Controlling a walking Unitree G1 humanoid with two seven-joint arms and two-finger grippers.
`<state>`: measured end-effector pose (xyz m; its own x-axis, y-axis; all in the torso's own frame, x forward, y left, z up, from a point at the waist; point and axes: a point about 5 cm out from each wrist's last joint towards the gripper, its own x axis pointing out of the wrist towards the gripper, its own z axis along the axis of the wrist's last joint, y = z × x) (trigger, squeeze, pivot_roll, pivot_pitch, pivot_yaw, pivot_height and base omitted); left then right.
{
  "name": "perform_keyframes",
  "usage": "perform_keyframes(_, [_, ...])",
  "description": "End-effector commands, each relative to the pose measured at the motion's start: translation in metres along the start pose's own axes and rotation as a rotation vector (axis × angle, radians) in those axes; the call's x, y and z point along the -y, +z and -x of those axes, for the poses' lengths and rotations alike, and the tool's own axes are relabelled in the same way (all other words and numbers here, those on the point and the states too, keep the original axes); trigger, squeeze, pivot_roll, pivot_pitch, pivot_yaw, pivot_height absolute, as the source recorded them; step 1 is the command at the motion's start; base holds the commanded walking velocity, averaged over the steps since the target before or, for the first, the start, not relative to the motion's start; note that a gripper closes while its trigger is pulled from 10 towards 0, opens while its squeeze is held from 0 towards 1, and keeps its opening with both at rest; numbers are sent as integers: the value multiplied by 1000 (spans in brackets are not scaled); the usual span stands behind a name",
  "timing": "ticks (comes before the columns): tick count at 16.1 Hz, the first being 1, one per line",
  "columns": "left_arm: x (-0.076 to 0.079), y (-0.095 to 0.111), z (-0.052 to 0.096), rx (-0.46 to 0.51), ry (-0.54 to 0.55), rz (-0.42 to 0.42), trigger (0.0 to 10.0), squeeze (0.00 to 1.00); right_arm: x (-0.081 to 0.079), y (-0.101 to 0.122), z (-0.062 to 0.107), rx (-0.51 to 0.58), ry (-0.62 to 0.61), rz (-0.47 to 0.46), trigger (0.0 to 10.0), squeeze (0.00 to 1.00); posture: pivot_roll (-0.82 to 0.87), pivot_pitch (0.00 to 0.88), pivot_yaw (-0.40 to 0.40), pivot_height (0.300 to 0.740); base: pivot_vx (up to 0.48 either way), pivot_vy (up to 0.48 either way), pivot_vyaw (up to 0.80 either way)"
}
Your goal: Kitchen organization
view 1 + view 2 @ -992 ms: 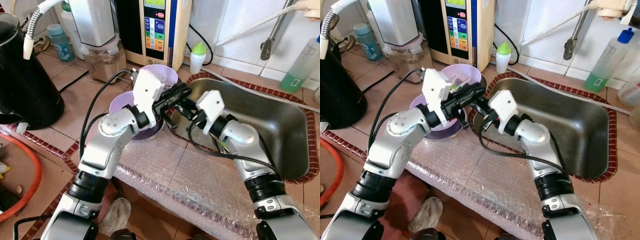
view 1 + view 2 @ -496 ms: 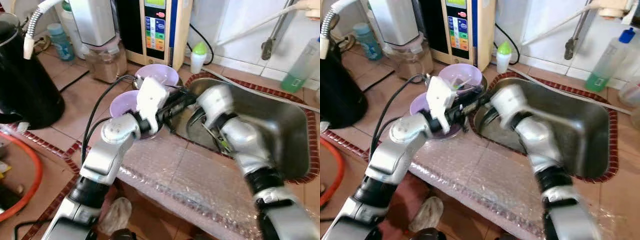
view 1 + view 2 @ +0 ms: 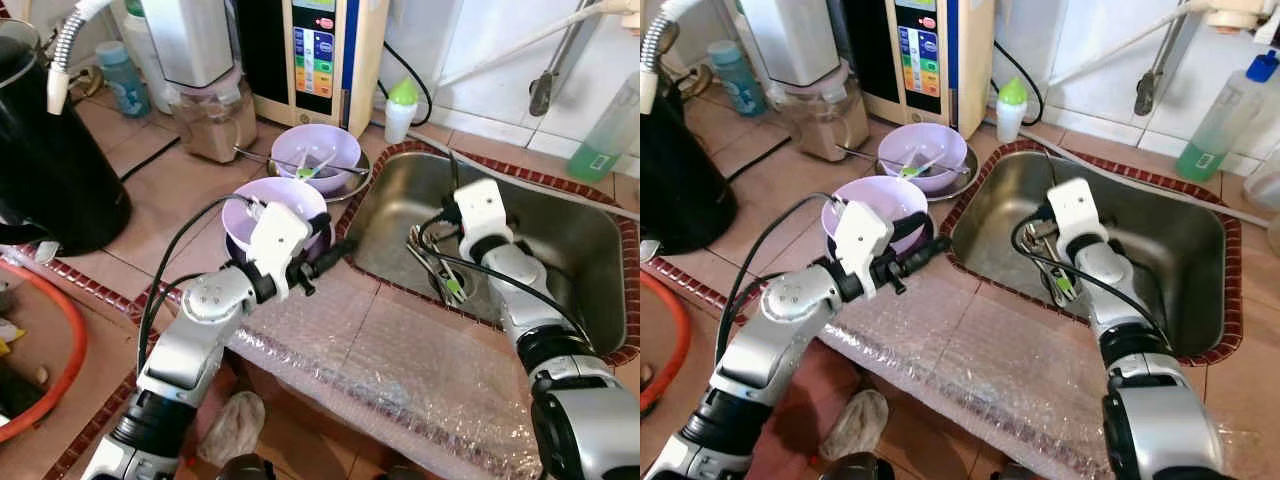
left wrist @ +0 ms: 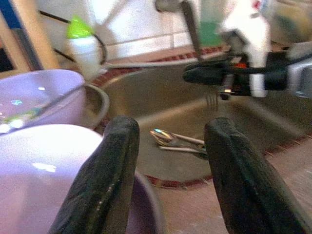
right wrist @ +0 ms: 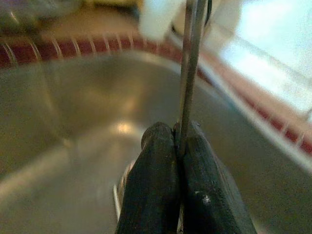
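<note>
Right wrist view: thin shiny metal fork (image 5: 187,68)

Left arm: silver, bent at the elbow, reaching forward from the near left; black cable looped over the forearm. Left gripper (image 4: 170,161): two black fingers (image 4: 105,180) spread apart, pointing right and away, nothing between them.

Right arm: silver, extended forward on the right side, forearm angled far and left, white wrist housing uppermost, black cable looped alongside. Right gripper (image 5: 178,141): black fingers (image 5: 153,190) pressed together on a thin metal utensil handle (image 5: 190,58).
</note>
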<state>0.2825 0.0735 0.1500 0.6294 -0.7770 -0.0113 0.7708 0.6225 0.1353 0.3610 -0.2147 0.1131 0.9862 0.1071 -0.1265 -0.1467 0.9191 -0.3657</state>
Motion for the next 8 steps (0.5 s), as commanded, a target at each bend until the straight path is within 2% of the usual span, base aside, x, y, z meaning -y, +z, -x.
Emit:
perform_keyframes(1, [9, 2, -3, -11, -36, -24, 10000, 1000, 0, -7, -2, -69, -19, -46, 4667, 0, 6, 25, 33, 740, 0, 0, 0])
perform_keyframes(2, [10, 1, -4, -10, -35, -7, 10000, 1000, -1, -12, -1, -100, -25, -67, 10000, 0, 6, 24, 31, 740, 0, 0, 0])
perform_keyframes(3, [11, 0, -4, -9, -33, -3, 10000, 1000, -2, -14, -1, -105, -30, -78, 10000, 0, 7, 24, 30, 740, 0, 0, 0])
perform_keyframes(4, [12, -1, -4, -13, -30, 9, 10000, 1000, -2, -14, -1, -105, -32, -97, 10000, 1000, 7, 23, 29, 740, 0, 0, 0])
perform_keyframes(8, [13, -5, -5, -36, -38, 4, 10000, 1000, -7, -15, -3, -125, -26, -134, 10000, 1000, 6, 18, 25, 740, 0, 0, 0])
